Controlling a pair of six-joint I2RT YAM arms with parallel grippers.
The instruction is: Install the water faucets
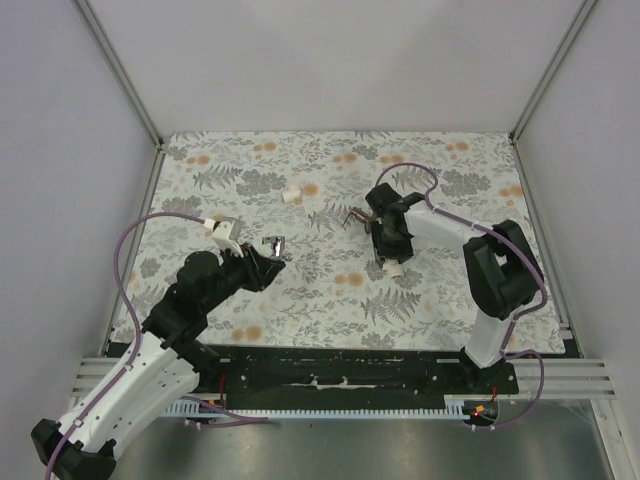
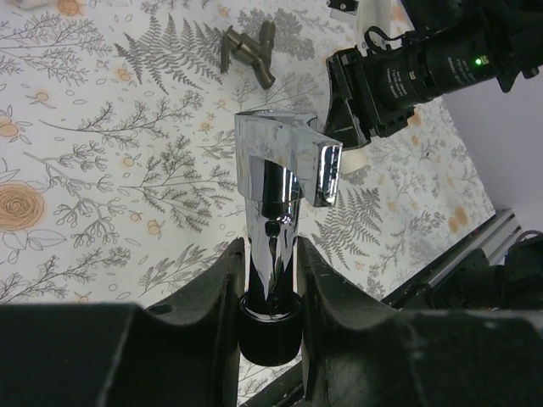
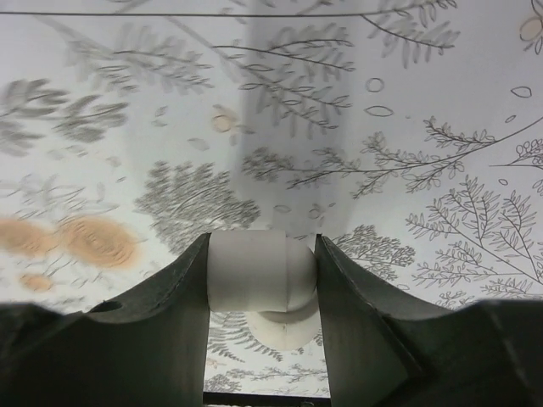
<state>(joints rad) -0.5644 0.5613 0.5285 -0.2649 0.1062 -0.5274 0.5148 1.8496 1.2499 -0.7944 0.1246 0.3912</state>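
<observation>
Our left gripper [image 2: 270, 259] is clamped on the chrome faucet [image 2: 277, 165], holding it well above the bench [image 1: 300, 300]. The faucet's long axis runs straight out from the jaws, with the spout block at the far end. Our right gripper [image 3: 262, 248] is closed around a white plastic fitting [image 3: 254, 270], off to the faucet's right and well apart. We judge the two held parts must meet between the arms. There's no writing we can read anywhere.
</observation>
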